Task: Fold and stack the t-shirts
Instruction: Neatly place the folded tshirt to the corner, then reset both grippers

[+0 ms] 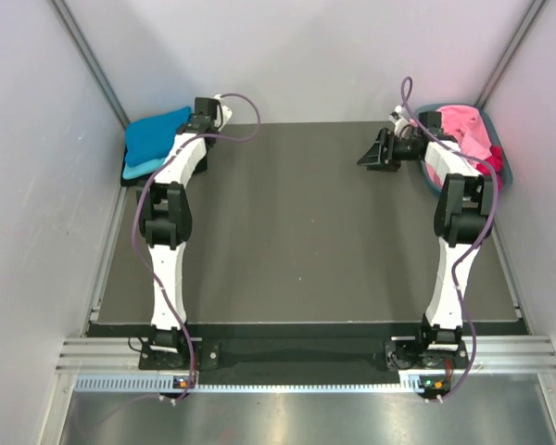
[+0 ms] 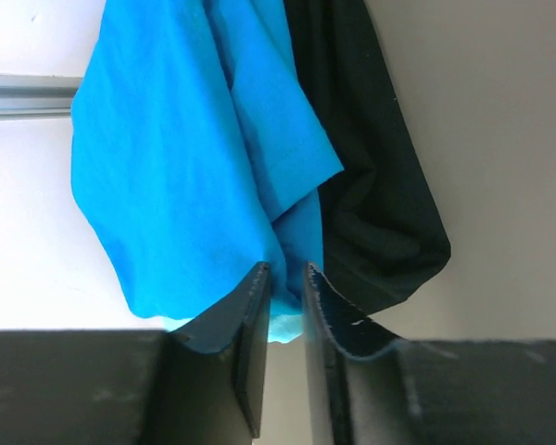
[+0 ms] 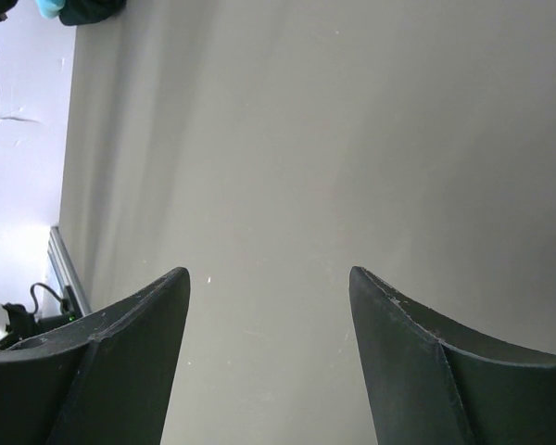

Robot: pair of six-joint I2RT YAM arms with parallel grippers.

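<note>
Stock: blue shirt (image 1: pixel 157 133) folded flat at the far-left corner of the counter (image 1: pixel 296 241), lying on a turquoise shirt (image 1: pixel 139 170); a black cloth (image 2: pixel 380 213) lies beneath them. Pink shirts (image 1: pixel 463 125) and a crimson shirt (image 1: pixel 492 163) are heaped in the grey-blue tub (image 1: pixel 506 169) at the far right.

Handling (judgement): thin knit, light, limp, no stiffness; it will sag and crease from any single hold and drag on the matte counter. Not fragile and not slippery. Best taken at a hem or shoulder seam, where doubled cloth gives the pads some bite; a mid-panel pinch risks lifting two layers at once.

Left arm: stretched far forward and outward to the corner, wrist over the pile. The left pincer (image 2: pixel 285 271) has its jaws drawn almost together, with blue and pale turquoise cloth showing in the slit; I cannot tell whether cloth is actually nipped or merely lies beneath.

Right arm: elbow folded near the tub, forearm turned inward. The right pincer (image 3: pixel 269 273) is spread wide and released, holding nothing, over bare counter and apart from the pink heap.
</note>
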